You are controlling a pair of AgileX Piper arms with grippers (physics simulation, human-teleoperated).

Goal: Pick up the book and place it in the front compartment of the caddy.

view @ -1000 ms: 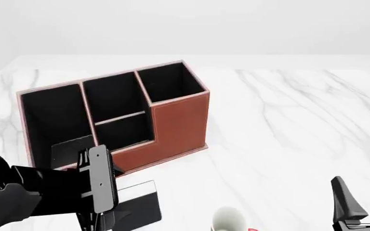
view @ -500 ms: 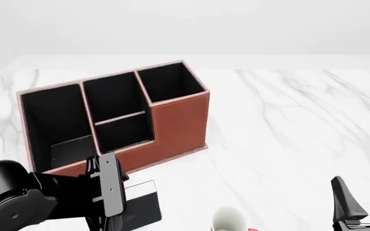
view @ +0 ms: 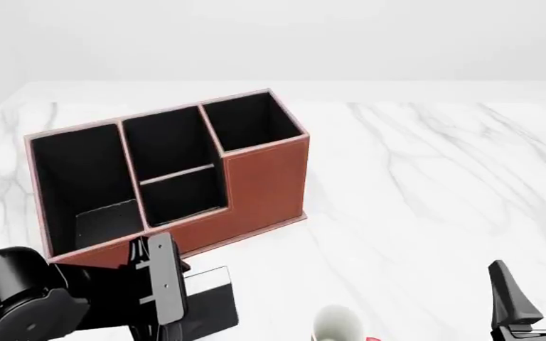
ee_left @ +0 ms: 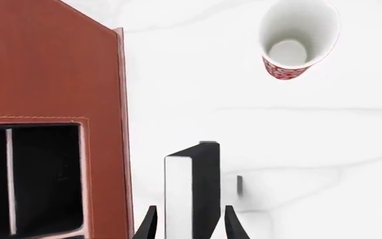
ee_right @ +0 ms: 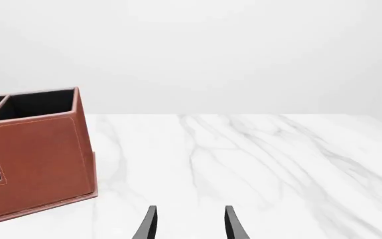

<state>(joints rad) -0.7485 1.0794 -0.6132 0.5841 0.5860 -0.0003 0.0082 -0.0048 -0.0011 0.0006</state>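
Four-celled, the caddy (view: 164,174) waits beyond the left gripper (ee_left: 185,226), whose fingers are open on either side of the book (ee_left: 192,191) near the table, so the grasp step still needs the fingers closing on the book

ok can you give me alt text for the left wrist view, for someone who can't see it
The left gripper straddles the book, one dark finger on either side of the black cover and white page edge. The reddish-brown caddy stands close beside the book, on a white marble table. Farther off a white-and-red mug shows its open mouth.
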